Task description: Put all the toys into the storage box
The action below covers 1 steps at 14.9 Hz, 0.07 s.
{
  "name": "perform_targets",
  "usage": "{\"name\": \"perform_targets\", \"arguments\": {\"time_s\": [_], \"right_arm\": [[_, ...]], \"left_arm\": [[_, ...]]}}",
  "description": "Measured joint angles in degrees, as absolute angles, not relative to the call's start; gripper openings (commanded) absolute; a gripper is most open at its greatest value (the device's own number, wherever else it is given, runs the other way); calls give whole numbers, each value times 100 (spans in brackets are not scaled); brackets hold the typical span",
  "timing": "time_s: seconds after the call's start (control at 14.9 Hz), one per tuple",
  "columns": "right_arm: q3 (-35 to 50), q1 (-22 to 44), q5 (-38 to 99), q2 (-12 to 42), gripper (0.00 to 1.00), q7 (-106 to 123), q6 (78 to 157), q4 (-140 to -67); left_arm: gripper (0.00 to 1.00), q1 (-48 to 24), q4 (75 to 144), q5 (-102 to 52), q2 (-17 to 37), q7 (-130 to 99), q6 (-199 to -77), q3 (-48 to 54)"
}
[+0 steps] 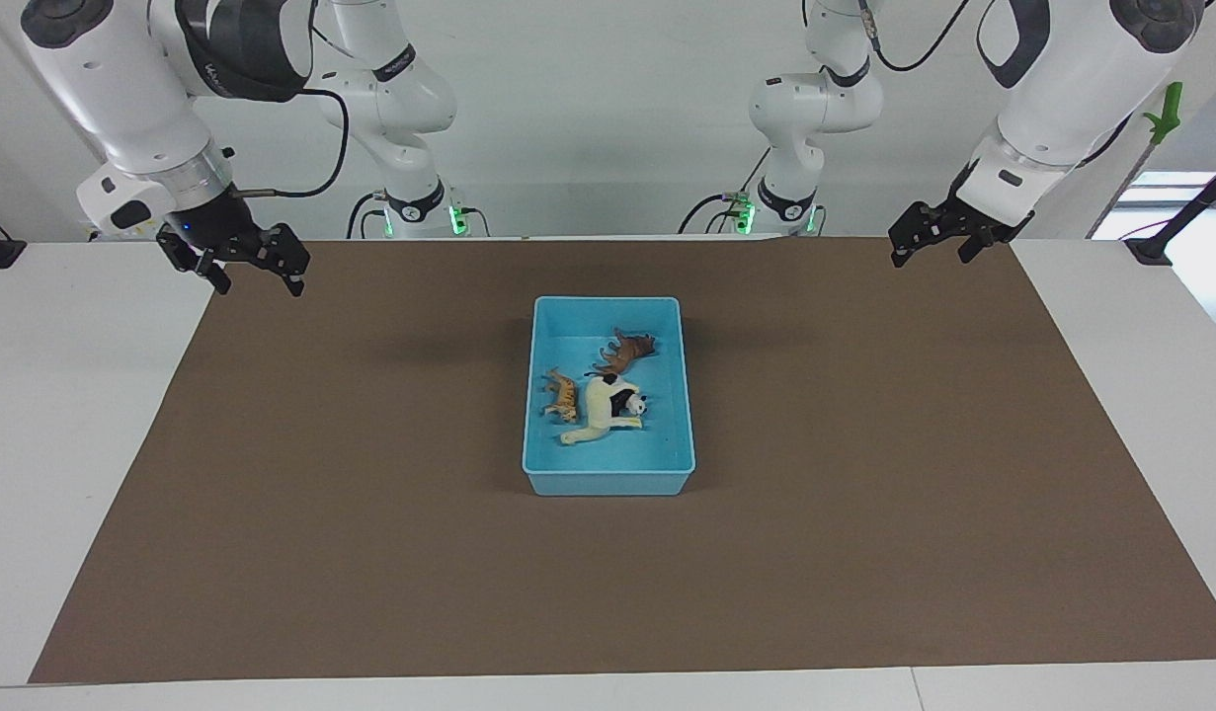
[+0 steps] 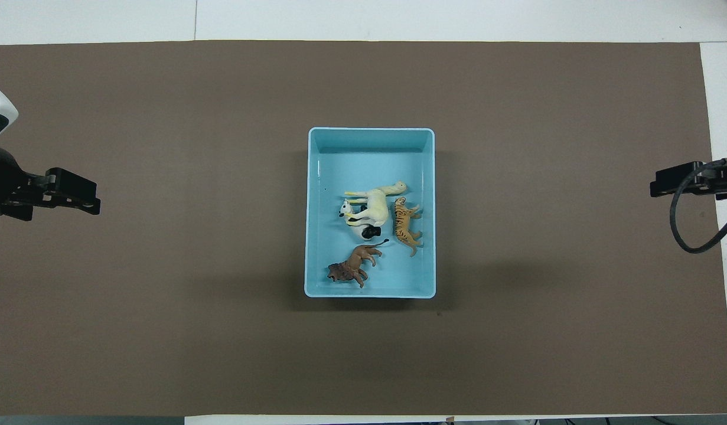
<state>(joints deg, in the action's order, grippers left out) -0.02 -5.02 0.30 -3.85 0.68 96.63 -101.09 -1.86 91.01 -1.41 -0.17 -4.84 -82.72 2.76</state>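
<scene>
Even, bright light is falling from above, with no glare showing on the brown mat [image 1: 370, 553]. Soft, wide shadows are lying on it beside the blue storage box [image 1: 608, 483], toward both ends of the table. Both views are staying sharp right out to the edges.

This was a robotics lab. Two white robot arms [image 1: 123, 89] stood bolted at a plain white tabletop [image 1: 64, 395] covered by a brown mat [image 1: 864, 474], with cables [image 1: 331, 148] trailing against a bare white wall [image 1: 608, 118].
</scene>
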Motion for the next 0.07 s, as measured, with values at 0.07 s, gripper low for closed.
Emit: {"name": "perform_targets", "arguments": {"time_s": [0.07], "right_arm": [[-2, -502, 30, -385, 100, 68, 9663, -10109]], "left_arm": [[100, -187, 9101, -141, -17, -484, -8272, 277]]}}
